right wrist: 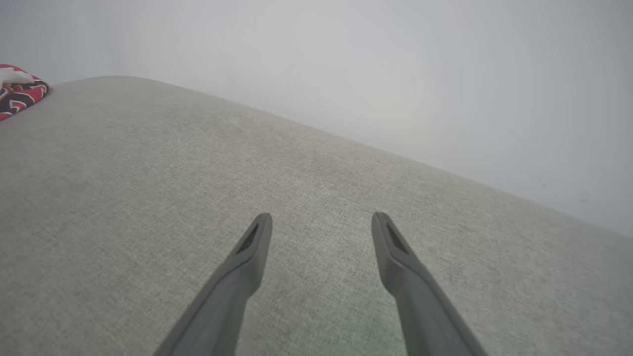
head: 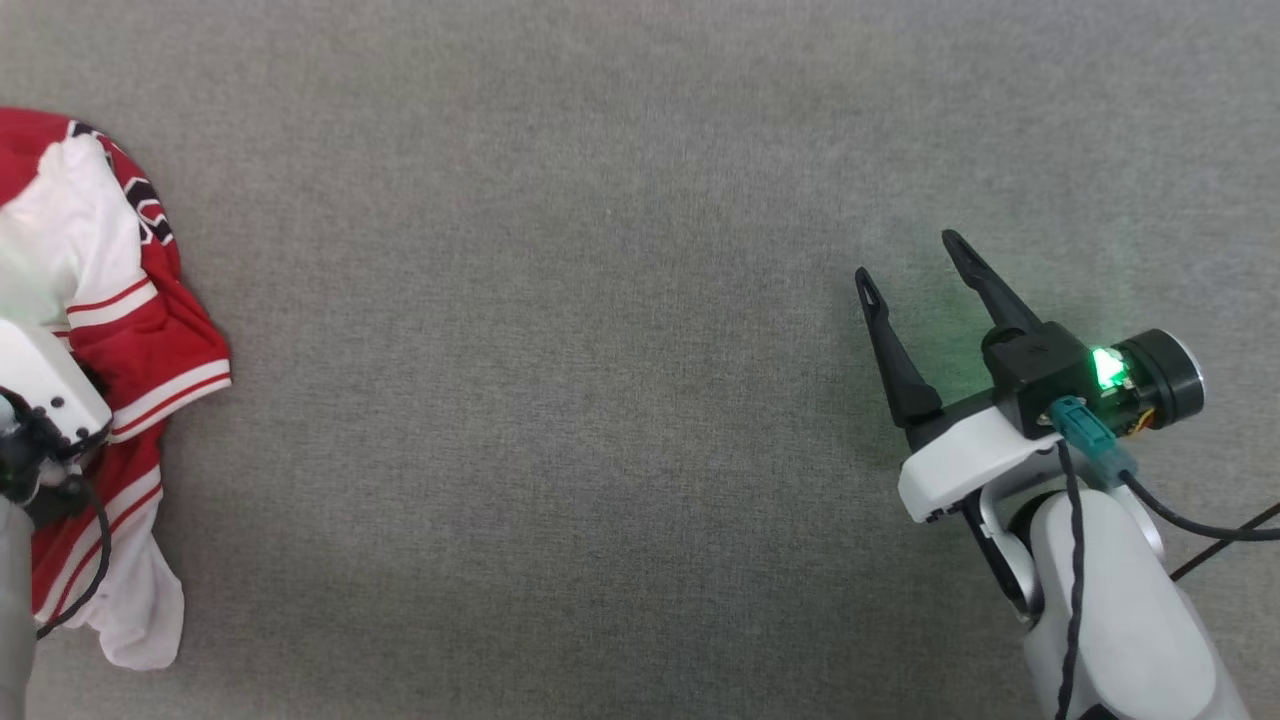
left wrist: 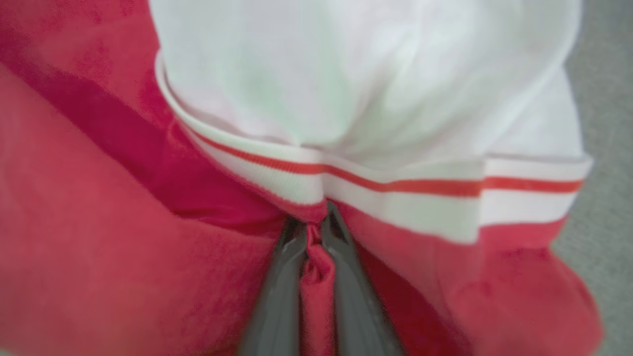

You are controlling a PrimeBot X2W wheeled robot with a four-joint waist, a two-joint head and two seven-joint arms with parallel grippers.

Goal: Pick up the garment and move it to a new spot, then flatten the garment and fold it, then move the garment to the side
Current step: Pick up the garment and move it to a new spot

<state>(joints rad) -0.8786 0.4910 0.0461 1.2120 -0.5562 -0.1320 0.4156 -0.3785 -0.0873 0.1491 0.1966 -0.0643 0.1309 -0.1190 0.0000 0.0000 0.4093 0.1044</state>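
The garment [head: 150,340], bright red with white sleeve ends and striped trim, lies crumpled at the left edge of the grey surface in the head view. My left gripper [left wrist: 316,217] is shut on a pinch of its red fabric just below a white striped band [left wrist: 395,190]. In the head view only the left arm's white wrist housing [head: 45,385] shows, lying over the garment. My right gripper [head: 910,260] stands open at the right, empty, its fingers [right wrist: 247,247] spread above bare grey cloth. A corner of the garment [right wrist: 20,91] shows far left in the right wrist view.
A grey woven cloth surface [head: 600,350] spreads under everything, bare between the two arms. Its far edge [right wrist: 346,141] meets a pale wall in the right wrist view. A black cable [head: 1180,515] trails from the right wrist.
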